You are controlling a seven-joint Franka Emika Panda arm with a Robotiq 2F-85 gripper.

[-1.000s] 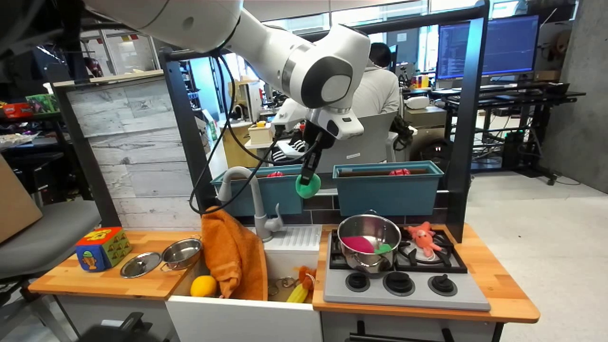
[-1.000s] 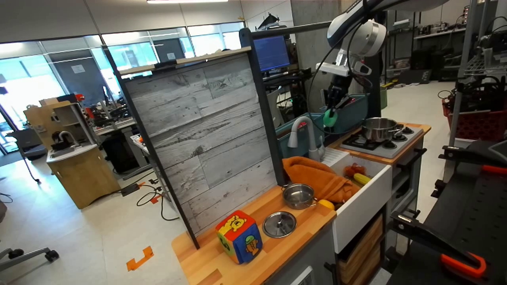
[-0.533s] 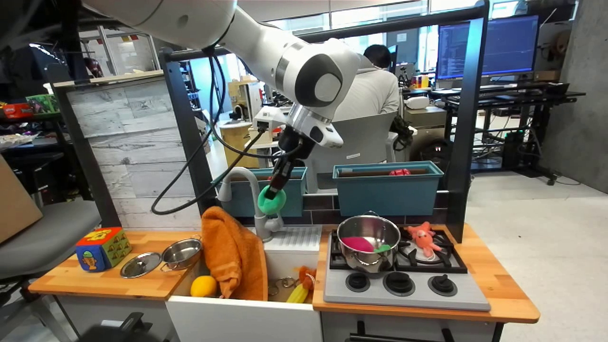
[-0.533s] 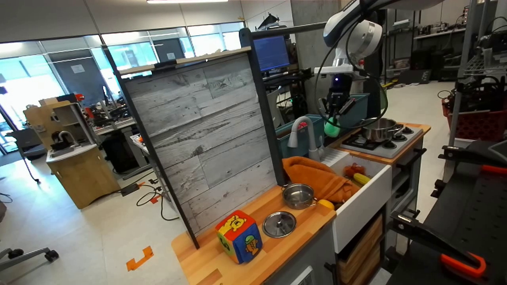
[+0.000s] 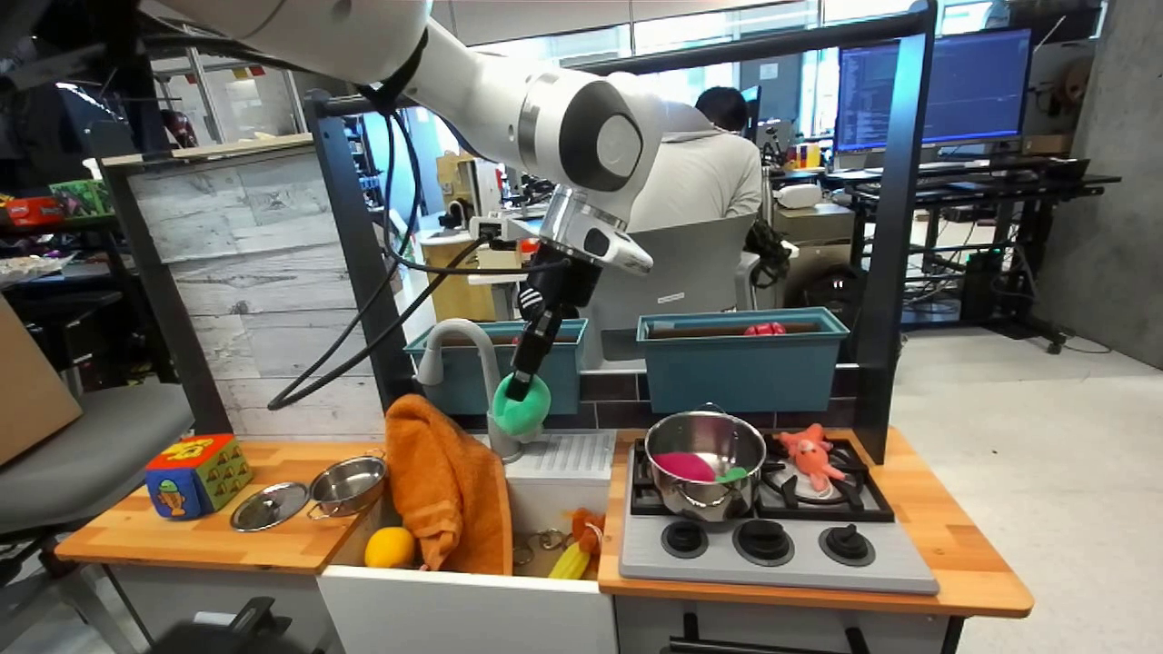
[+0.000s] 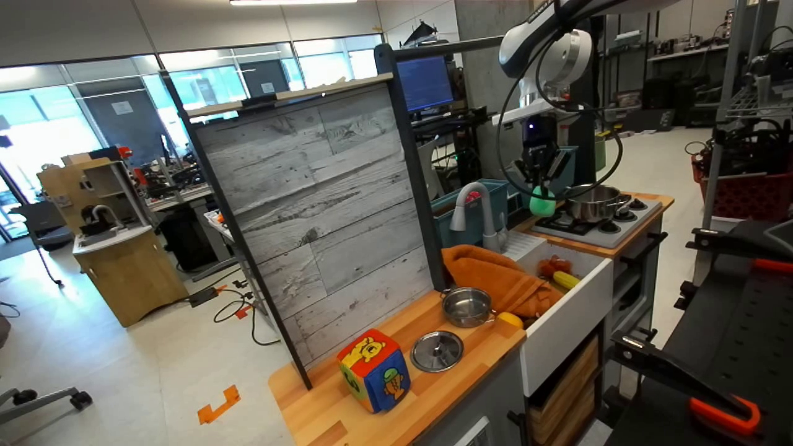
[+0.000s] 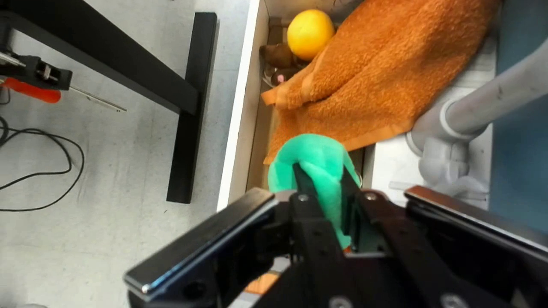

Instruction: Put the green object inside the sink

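The green object (image 5: pixel 521 413) is soft and rounded; it also shows in an exterior view (image 6: pixel 542 204) and in the wrist view (image 7: pixel 314 147). My gripper (image 5: pixel 520 386) is shut on it, with both fingers pressed into it in the wrist view. The gripper (image 6: pixel 540 188) points down and holds it in the air, above the level of the counter. The sink (image 5: pixel 468 581) is a white basin below; its front wall shows in an exterior view (image 6: pixel 570 328) and its rim in the wrist view (image 7: pixel 244 98). In the wrist view the green object appears over the basin.
An orange towel (image 5: pixel 454 490) drapes into the sink, with a yellow ball (image 5: pixel 389 548) and a yellow toy (image 5: pixel 571 561) inside. The grey faucet (image 5: pixel 491 381) stands at the back edge. A steel pot (image 5: pixel 707 463) with pink and green things stands on the stove.
My gripper has moved left and down in an exterior view, carrying the green object from beside the planters to in front of the faucet. It stays gripped throughout.
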